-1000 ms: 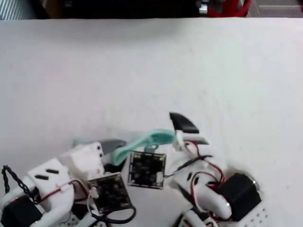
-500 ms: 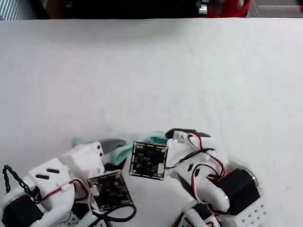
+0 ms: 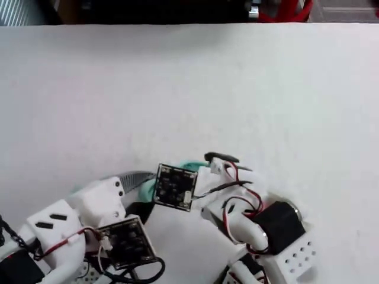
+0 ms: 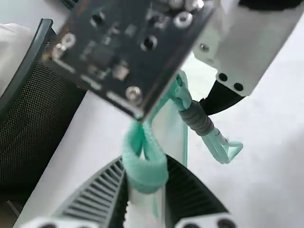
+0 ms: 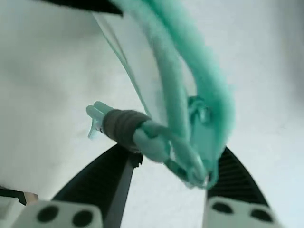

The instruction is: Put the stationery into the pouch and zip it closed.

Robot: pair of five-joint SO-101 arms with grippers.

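Note:
The pouch (image 4: 168,123) is clear with teal trim and lies on the table between the two arms. In the high view a strip of its teal edge (image 3: 192,167) peeks out from under the wrist camera boards. My left gripper (image 4: 145,168) is shut on the pouch's teal fabric loop (image 4: 142,159); from above it sits at the lower left (image 3: 135,180). The zipper pull (image 5: 121,126), a grey bead on a teal cord, hangs between the fingers of my right gripper (image 5: 173,166), which stands open around it. From above the right gripper (image 3: 222,161) is just right of the pouch.
The white table (image 3: 189,83) stretches wide behind the arms. A red object (image 3: 284,10) and dark shapes stand past the far edge. A black mesh chair back (image 4: 33,109) is beside the table. The right arm's camera board (image 4: 128,47) hangs close over the pouch.
The right arm has swung left over the pouch, hiding most of the teal strap. The left arm has drawn back slightly towards the lower left.

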